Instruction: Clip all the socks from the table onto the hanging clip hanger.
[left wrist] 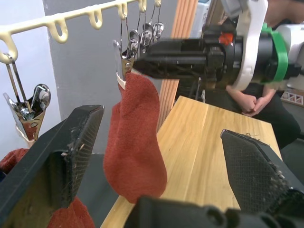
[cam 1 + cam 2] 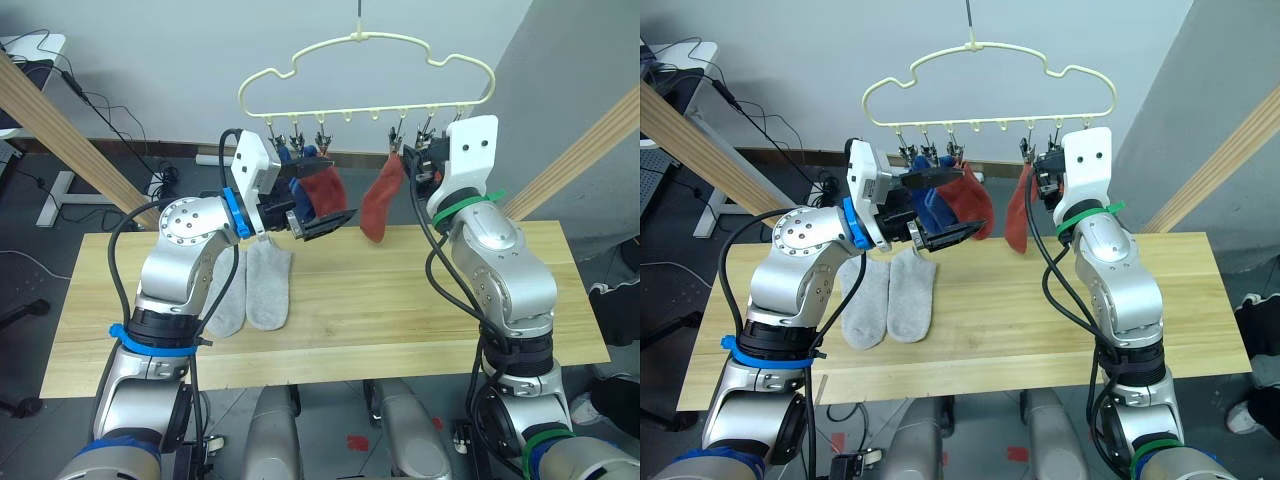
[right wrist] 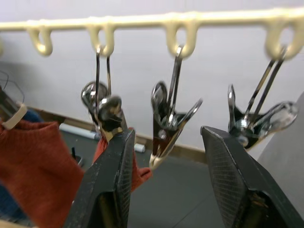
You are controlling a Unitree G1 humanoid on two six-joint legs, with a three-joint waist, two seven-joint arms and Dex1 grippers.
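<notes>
Hanging at twelve o'clock above the table (image 2: 400,300), the clip hanger (image 2: 365,70) carries metal clips along its bottom bar. One rust-red sock (image 2: 381,205) dangles from a clip near the bar's middle, just beside my right gripper (image 3: 164,185). That gripper's fingers stand apart, empty, raised to the row of clips; a free clip (image 3: 167,128) hangs in line with the gap between them, and the clip biting the rust-red sock sits just beside one finger. My left gripper (image 2: 322,212) is raised at eleven o'clock, beneath the hanger's left half; its fingers (image 1: 71,156) are spread wide, holding nothing. A second rust-red sock (image 2: 322,188) and a blue sock (image 2: 930,205) hang from clips there, right by this gripper; I cannot tell whether it touches them. Two light grey socks (image 2: 250,285) lie flat side by side on the tabletop at about eleven o'clock, toes toward the near edge, touching each other. In the left wrist view a seated person's clasped hands (image 1: 249,100) appear beyond the table's far end.
</notes>
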